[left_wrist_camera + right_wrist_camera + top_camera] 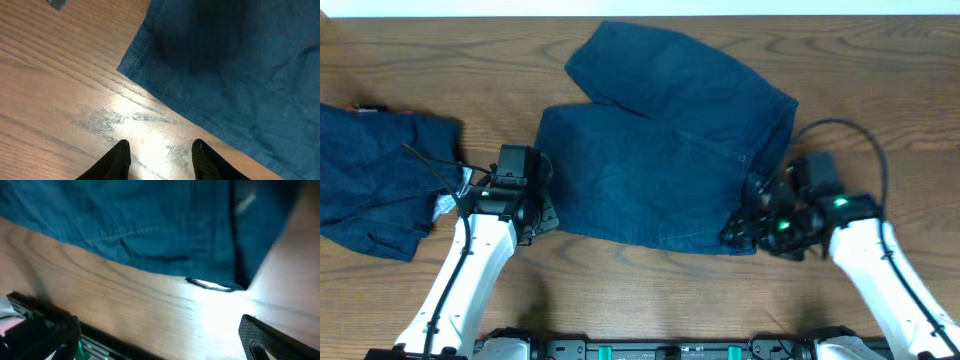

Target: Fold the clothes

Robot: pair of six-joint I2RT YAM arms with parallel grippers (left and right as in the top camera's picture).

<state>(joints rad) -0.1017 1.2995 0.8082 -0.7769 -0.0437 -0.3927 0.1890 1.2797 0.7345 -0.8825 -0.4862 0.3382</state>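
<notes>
A pair of dark navy shorts (660, 150) lies spread flat in the middle of the wooden table, its legs folded over each other. Another of the clothes, also navy (380, 175), lies bunched at the far left. My left gripper (540, 215) hovers just off the middle shorts' near-left corner. In the left wrist view it is open (160, 145) over bare wood, with the hem corner (135, 65) ahead. My right gripper (742, 232) stands at the shorts' near-right corner. It is wide open (157, 327) with only wood between its fingers, and the hem (150, 225) lies just beyond.
A small pale tag (448, 203) sticks out from the left garment near my left arm. A black cable (840, 125) loops above the right wrist. The arms' base rail (640, 350) runs along the table's near edge.
</notes>
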